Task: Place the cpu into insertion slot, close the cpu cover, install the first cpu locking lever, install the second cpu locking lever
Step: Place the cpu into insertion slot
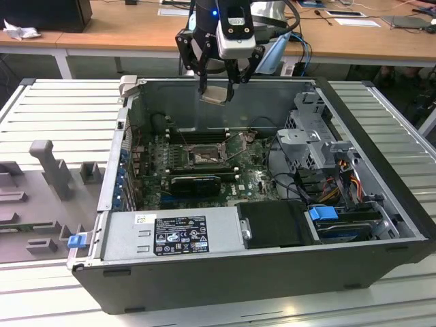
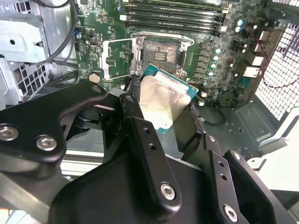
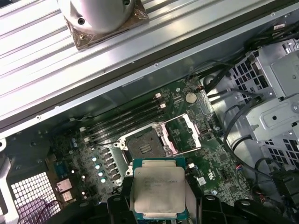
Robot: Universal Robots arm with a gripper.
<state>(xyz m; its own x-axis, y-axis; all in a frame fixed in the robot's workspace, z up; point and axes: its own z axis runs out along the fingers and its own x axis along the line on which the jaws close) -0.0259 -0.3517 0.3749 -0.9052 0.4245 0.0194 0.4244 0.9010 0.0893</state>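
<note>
My gripper (image 1: 216, 87) hangs above the open computer case, over its back wall, shut on the cpu (image 1: 214, 94). The cpu (image 2: 166, 100) is a flat square chip with a silvery top and a green rim, pinched between two black fingers (image 2: 140, 135). In the first wrist view the cpu (image 3: 159, 189) sits just short of the insertion slot (image 3: 145, 147), well above it. The insertion slot (image 1: 202, 158) (image 2: 161, 53) lies bare on the green motherboard. The cpu cover (image 3: 187, 133) (image 2: 117, 58) is swung open to one side of the socket.
Long black memory slots (image 3: 124, 122) run beside the socket, and a long black card (image 1: 195, 182) lies on its near side. A power supply (image 1: 174, 235) fills the front. A metal drive cage (image 1: 317, 136) with cables stands at the exterior view's right. Grey fixtures (image 1: 48, 170) stand outside the case.
</note>
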